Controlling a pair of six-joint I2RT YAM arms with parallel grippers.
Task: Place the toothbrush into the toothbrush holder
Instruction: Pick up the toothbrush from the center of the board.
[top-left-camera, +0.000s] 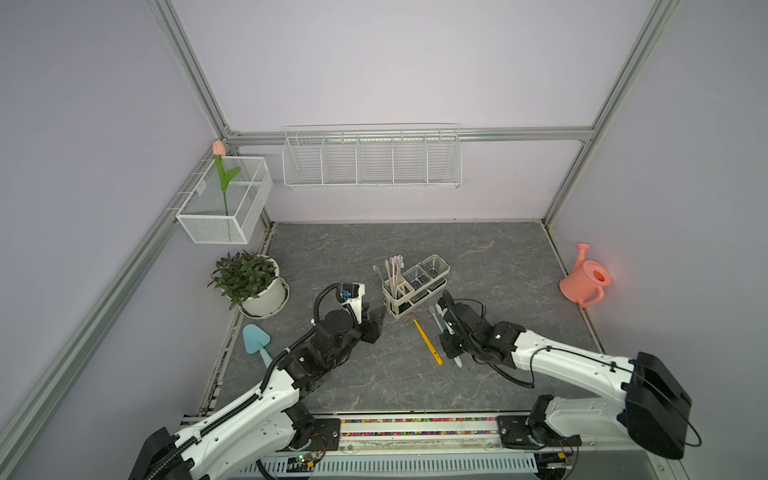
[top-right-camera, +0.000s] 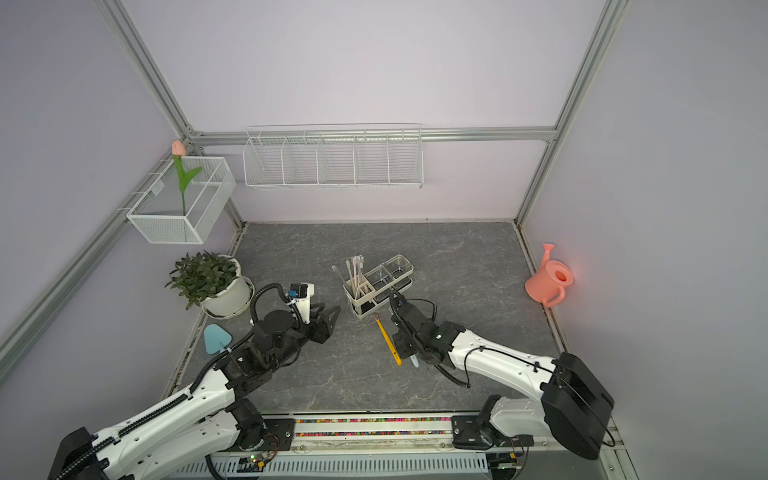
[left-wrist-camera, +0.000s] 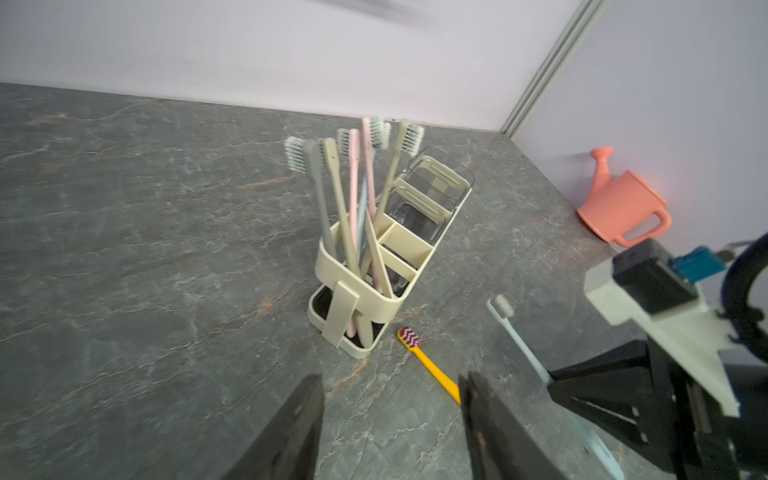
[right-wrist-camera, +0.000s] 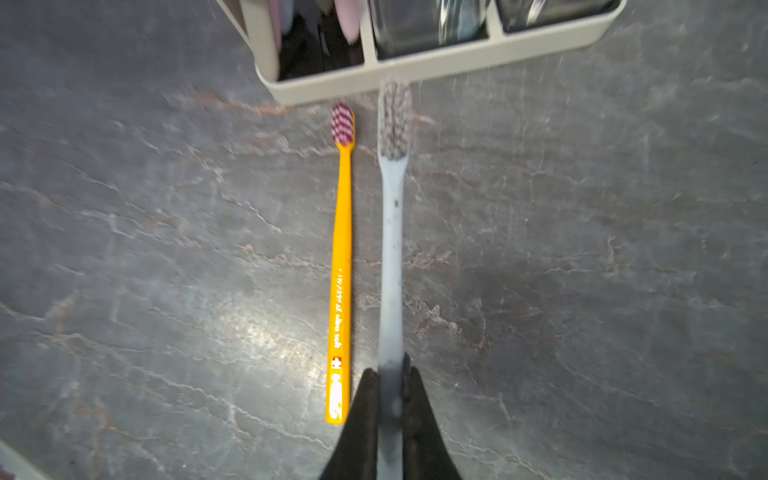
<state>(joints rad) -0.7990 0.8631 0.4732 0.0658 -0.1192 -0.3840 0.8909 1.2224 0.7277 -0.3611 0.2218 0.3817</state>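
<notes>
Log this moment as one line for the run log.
right gripper: shut on blue toothbrush | left gripper: open, empty | yellow toothbrush: on table | toothbrush holder: upright

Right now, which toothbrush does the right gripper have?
The pale blue toothbrush with grey bristles: the right gripper is shut on its handle. The yellow toothbrush lies free beside it; the other toothbrushes stand in the toothbrush holder.

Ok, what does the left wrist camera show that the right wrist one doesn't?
Only left wrist: heads of the standing brushes, the pink watering can, the open left gripper. Only right wrist: lettering on the yellow toothbrush. Both: the right gripper shut on the pale blue toothbrush, those two toothbrushes beside the toothbrush holder on the grey table.
</notes>
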